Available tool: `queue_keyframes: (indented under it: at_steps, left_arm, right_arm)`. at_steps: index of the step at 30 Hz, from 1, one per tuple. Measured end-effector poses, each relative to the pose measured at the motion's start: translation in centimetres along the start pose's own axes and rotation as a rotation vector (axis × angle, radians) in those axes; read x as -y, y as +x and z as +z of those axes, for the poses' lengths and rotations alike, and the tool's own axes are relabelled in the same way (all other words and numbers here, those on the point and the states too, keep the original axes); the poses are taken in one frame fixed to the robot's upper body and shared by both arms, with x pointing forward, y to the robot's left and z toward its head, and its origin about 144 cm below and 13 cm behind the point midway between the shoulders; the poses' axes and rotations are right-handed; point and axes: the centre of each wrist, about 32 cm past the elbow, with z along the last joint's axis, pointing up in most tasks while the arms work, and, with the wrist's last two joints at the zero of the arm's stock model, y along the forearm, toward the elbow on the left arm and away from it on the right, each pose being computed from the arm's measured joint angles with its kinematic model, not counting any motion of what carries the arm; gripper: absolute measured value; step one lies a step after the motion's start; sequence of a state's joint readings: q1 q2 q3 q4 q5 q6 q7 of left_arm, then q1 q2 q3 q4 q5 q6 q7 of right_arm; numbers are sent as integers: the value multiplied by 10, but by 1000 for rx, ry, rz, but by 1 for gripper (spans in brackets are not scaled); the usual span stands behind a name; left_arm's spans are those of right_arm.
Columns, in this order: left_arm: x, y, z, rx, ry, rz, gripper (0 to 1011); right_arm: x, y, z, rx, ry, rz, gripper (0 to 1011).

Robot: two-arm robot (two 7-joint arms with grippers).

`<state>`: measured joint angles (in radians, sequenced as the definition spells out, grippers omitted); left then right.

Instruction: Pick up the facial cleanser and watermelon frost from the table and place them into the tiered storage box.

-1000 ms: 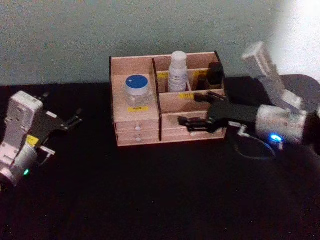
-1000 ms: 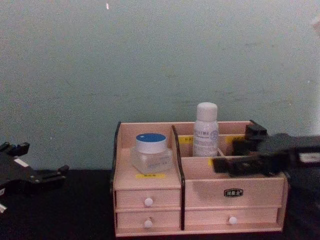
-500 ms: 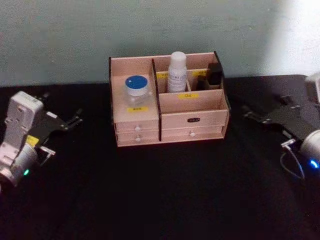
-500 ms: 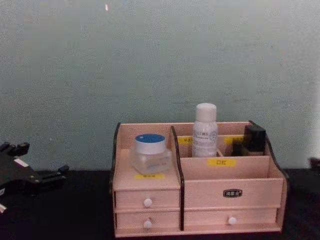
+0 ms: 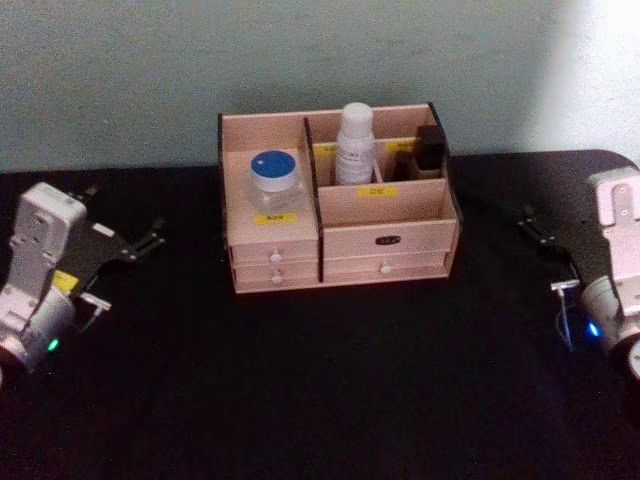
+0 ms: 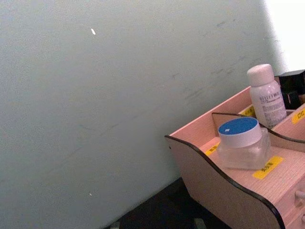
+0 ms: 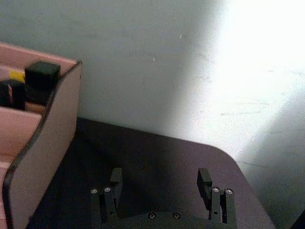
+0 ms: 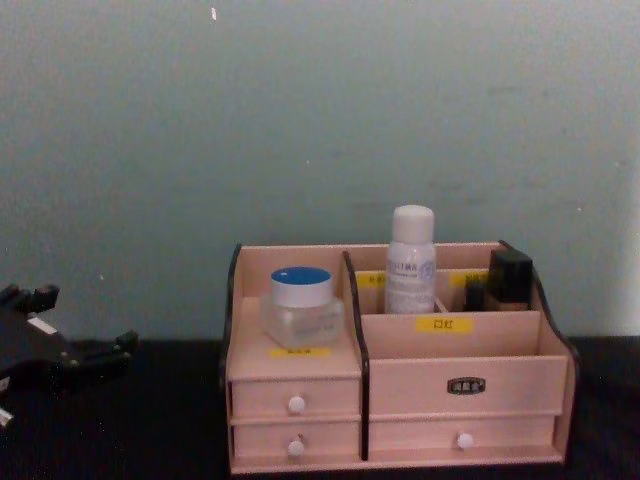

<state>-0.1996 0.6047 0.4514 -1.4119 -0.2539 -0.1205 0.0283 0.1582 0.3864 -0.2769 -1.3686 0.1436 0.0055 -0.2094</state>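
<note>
A black cloth-covered table [image 5: 320, 400] under a plain pale green wall [image 8: 320, 110] is what I'm working over, with bright light washing out the upper right of the head view.

My right gripper [image 7: 162, 183] sits low at the right edge of the head view, well apart from the box, its fingers spread with nothing between them. My left gripper [image 5: 145, 240] rests at the left edge, also well clear; its fingers are open.

Further in, the tiered storage box [image 5: 385, 240] stands in the centre of the table. The facial cleanser [image 5: 355, 143] is upright in a rear compartment, and the watermelon frost [image 5: 274, 180] sits in the left compartment, blue lid up. A small black item [image 5: 430, 147] stands at the rear right.

Both things look placed to me, so the task seems done. The risk I see is an arm swinging inward and clipping the box's dark-edged side, which could tip the tall, slim cleanser; the squat jar should stay put.
</note>
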Motion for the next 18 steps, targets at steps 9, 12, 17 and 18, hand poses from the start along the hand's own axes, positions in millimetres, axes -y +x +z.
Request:
queue_keyframes:
  at_steps: [9,12,17,18]
  left_arm:
    - [0,0,0,0,0,0,1001]
    - [0,0,0,0,0,0,1001]
    - [0,0,0,0,0,0,1001]
    - [0,0,0,0,0,0,1001]
  right_arm:
    - [-15,-8,-9,14,-41,-12,1003]
    - [-14,-8,-9,14,-40,-11,1003]
    - [-14,-7,-9,14,-38,-10,1003]
    - [-13,-7,-9,14,-38,-10,1003]
